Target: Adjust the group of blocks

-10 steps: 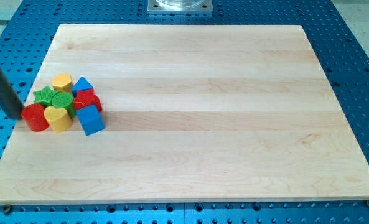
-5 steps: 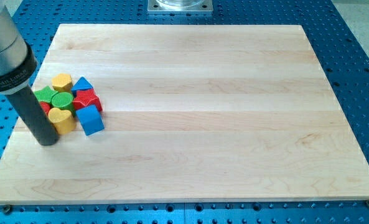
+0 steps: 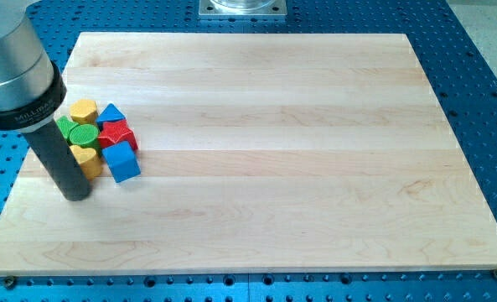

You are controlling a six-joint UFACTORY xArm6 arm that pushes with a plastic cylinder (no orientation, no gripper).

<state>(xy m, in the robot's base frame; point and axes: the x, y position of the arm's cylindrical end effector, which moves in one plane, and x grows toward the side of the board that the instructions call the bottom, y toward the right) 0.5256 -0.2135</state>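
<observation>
A tight cluster of blocks sits near the left edge of the wooden board [image 3: 256, 151]. It holds a yellow block [image 3: 84, 109] at the top, a blue triangular block [image 3: 111, 114], a green round block [image 3: 82, 134], a red block [image 3: 116, 134], a yellow heart-shaped block [image 3: 88, 159] and a blue cube [image 3: 123, 162]. My rod stands at the cluster's lower left, its tip [image 3: 75, 196] just below and left of the yellow heart. The rod hides the cluster's left side, including the red cylinder and most of another green block.
The board lies on a blue perforated table [image 3: 483, 101]. A grey metal mount [image 3: 243, 8] sits at the view's top centre. The board's left edge runs close to the cluster.
My rod has moved from the cluster's left side down and to the right, and now covers the red cylinder and part of the yellow heart. The blocks look barely shifted.
</observation>
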